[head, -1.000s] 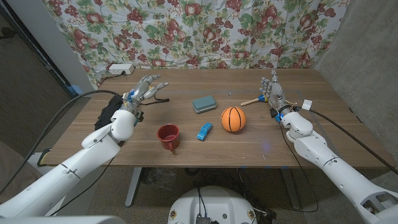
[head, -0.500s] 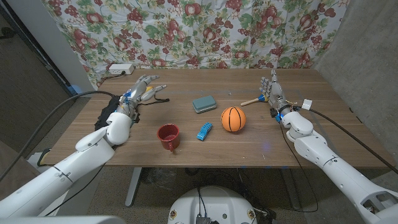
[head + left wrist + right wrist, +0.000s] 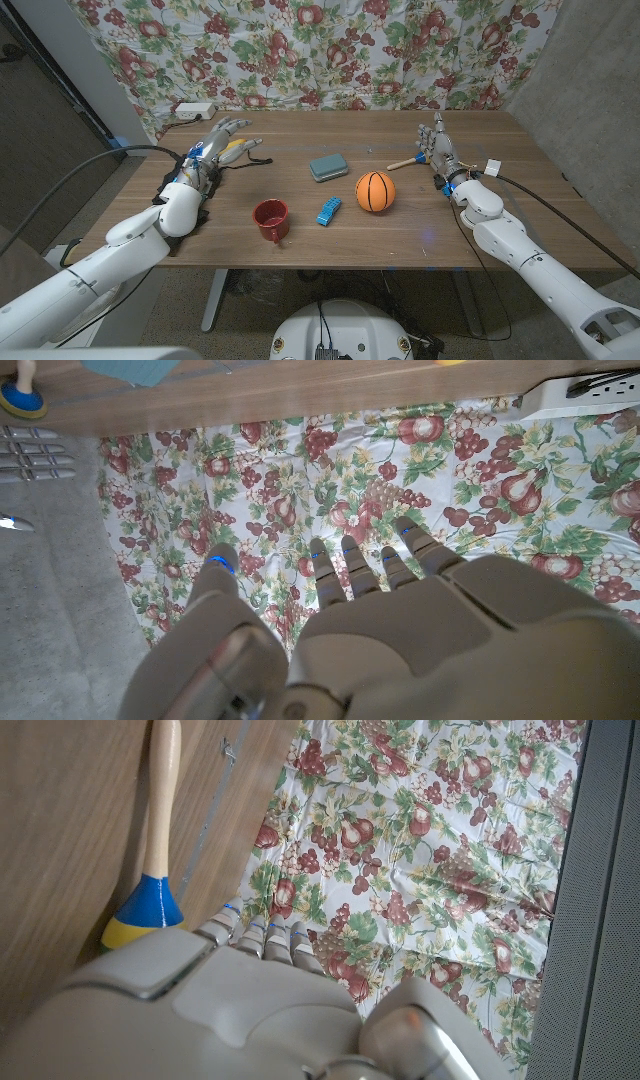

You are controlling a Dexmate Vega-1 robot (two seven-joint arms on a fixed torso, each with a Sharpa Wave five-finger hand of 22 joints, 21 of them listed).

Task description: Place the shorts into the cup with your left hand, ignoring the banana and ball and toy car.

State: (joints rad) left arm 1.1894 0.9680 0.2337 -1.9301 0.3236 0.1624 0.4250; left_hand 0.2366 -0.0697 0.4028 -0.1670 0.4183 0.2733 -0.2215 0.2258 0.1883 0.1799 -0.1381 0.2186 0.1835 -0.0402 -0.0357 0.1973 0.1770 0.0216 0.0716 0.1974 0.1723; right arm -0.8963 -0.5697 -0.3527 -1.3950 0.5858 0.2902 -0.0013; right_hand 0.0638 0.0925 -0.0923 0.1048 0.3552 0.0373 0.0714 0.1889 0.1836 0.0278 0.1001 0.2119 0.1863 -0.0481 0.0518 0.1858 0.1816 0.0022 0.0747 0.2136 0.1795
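head view:
left hand (image 3: pixel 222 140): fingers spread wide, holding nothing, at the table's far left
shorts (image 3: pixel 172 178): dark heap at the left table edge, mostly hidden behind the left forearm
cup (image 3: pixel 270 219): red, upright, near front edge, well apart from the shorts
ball (image 3: pixel 375 191): orange, right of blue toy car (image 3: pixel 328 210)
right hand (image 3: pixel 438 150): fingers straight, empty, beside a wooden stick (image 3: pixel 403 162)

left wrist view:
left hand (image 3: pixel 400 610): fingers apart, nothing in it, floral cloth (image 3: pixel 480 490) behind

right wrist view:
right hand (image 3: pixel 230 1000): fingers straight, nothing held; stick (image 3: pixel 155 830) just beside

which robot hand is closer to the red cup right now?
Left. The left robot hand hovers up-left of the red cup, by the table's far-left side. The right robot hand is across the table, beyond the basketball.
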